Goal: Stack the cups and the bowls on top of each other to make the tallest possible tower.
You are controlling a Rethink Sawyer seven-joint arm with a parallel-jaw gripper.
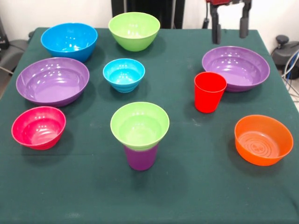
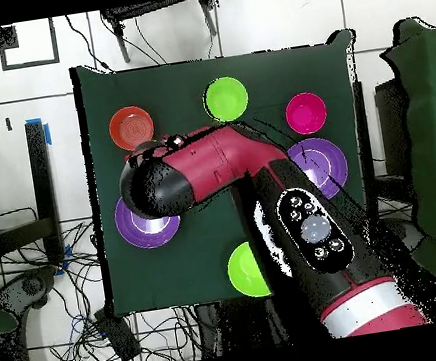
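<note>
A small lime green bowl sits in the mouth of the purple cup at the table's front middle; this tower also shows in the overhead view. The red cup stands upright by the right purple bowl. My gripper hangs open and empty high above the table between the red cup and the orange bowl. Around stand a large blue bowl, a large lime green bowl, a left purple bowl, a small blue bowl, a pink bowl and an orange bowl.
The green table has bare cloth along its front edge. In the overhead view the red and black arm reaches over the table's middle and hides the gripper, the red cup and both blue bowls.
</note>
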